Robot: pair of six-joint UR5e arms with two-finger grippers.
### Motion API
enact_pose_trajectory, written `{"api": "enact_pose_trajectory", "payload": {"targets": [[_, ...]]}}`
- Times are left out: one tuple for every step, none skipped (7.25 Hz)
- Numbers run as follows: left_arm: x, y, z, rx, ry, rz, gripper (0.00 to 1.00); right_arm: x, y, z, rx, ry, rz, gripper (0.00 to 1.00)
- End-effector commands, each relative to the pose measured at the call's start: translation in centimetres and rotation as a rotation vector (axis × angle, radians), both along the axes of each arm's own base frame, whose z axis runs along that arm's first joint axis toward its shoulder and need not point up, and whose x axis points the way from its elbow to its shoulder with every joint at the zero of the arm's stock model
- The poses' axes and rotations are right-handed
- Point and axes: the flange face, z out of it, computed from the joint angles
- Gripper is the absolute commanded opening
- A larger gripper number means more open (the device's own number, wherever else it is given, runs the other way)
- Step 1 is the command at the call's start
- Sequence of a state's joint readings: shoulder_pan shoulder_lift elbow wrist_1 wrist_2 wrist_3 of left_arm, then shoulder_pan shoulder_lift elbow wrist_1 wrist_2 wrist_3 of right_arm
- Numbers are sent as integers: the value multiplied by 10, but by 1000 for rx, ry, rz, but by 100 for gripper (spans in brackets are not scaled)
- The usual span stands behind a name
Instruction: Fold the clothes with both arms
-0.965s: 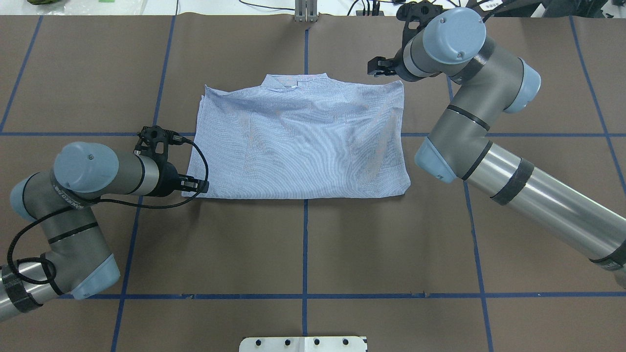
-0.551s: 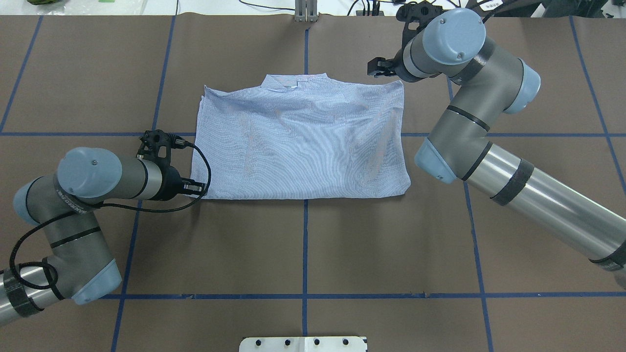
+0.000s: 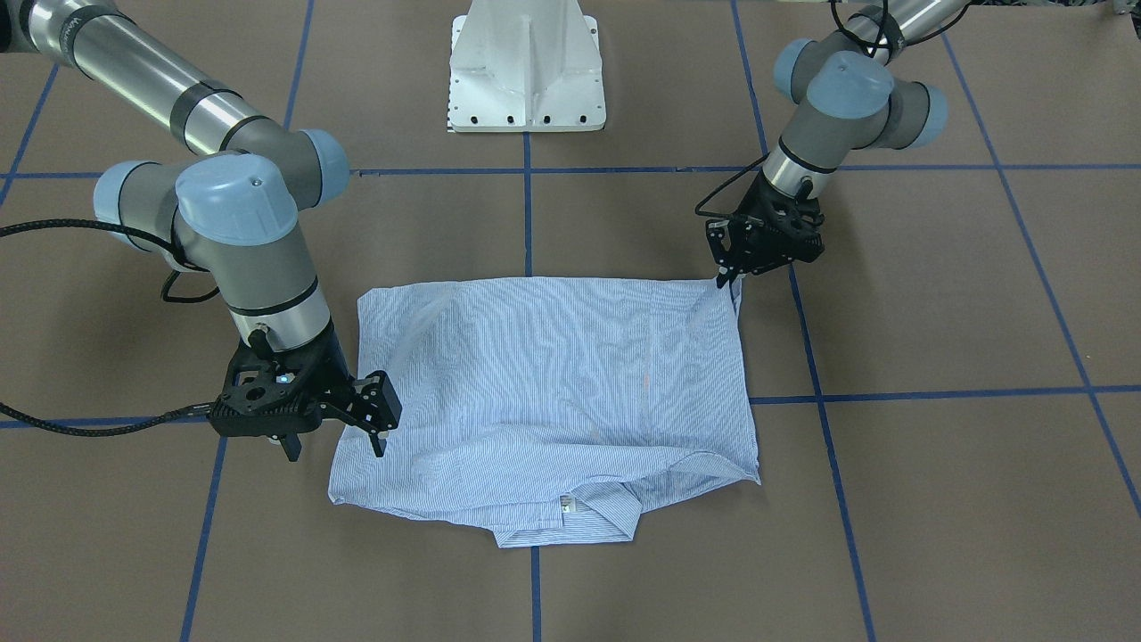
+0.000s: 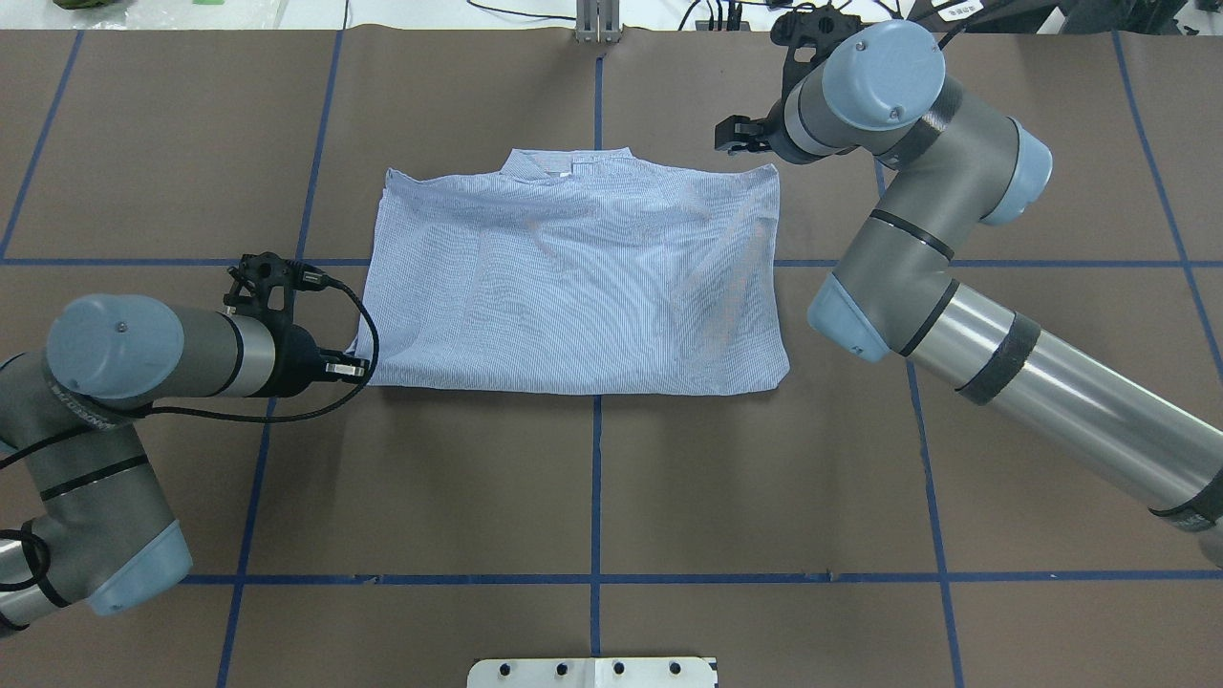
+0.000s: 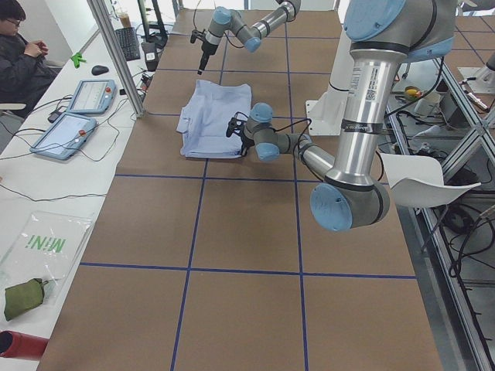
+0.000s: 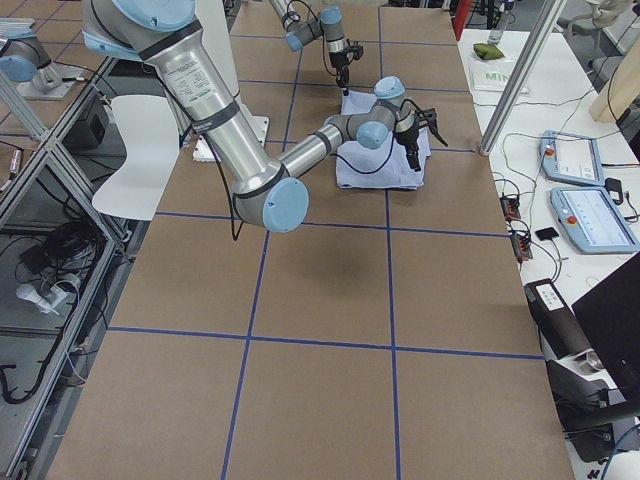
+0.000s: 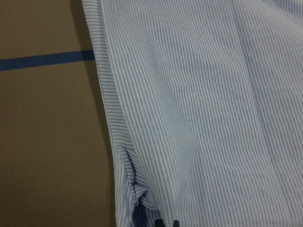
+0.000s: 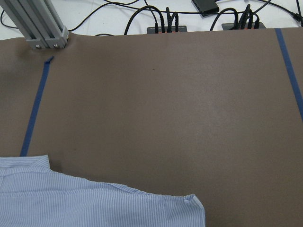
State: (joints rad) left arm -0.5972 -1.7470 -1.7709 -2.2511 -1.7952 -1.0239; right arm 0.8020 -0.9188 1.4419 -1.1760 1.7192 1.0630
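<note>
The light blue striped shirt (image 4: 573, 277) lies folded in a flat rectangle on the brown table, collar (image 3: 570, 517) and white neck label at the far edge. My left gripper (image 4: 355, 367) is at the shirt's near left corner, shut on the cloth; in the front-facing view (image 3: 726, 278) it pinches that corner. The left wrist view shows bunched cloth (image 7: 137, 198) at the fingertips. My right gripper (image 3: 334, 446) is open and empty, fingers apart, just above the shirt's far right corner. The overhead view shows only part of it (image 4: 740, 134). The right wrist view sees the shirt's edge (image 8: 94, 203), no fingers.
The white pedestal base (image 3: 526, 67) stands at the near edge. Blue tape lines (image 4: 597, 478) grid the brown table. An aluminium post (image 8: 45, 28) and cables (image 8: 165, 21) stand past the far edge. Tablets (image 5: 73, 127) lie on a side table.
My left arm has drawn back to the left with the shirt's near left corner in its gripper. The whole shirt has slid slightly left. The right gripper has hardly moved.
</note>
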Motion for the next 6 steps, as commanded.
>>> {"api": "enact_pose_trajectory", "payload": {"targets": [[-42, -50, 25, 53, -79, -59, 0, -9, 7, -2, 12, -18, -10, 100], [-57, -90, 36, 84, -126, -94, 0, -10, 9, -4, 10, -24, -9, 100], [-53, -142, 24, 116, -151, -129, 0, -12, 12, -6, 14, -28, -12, 100], [-44, -193, 22, 96, -172, -165, 0, -11, 17, -7, 18, -32, -15, 100], [-29, -231, 7, 91, -181, -185, 0, -12, 20, -7, 20, -34, -17, 100], [-10, -269, -11, 96, -210, -228, 0, -13, 26, -13, 29, -44, -23, 100]]}}
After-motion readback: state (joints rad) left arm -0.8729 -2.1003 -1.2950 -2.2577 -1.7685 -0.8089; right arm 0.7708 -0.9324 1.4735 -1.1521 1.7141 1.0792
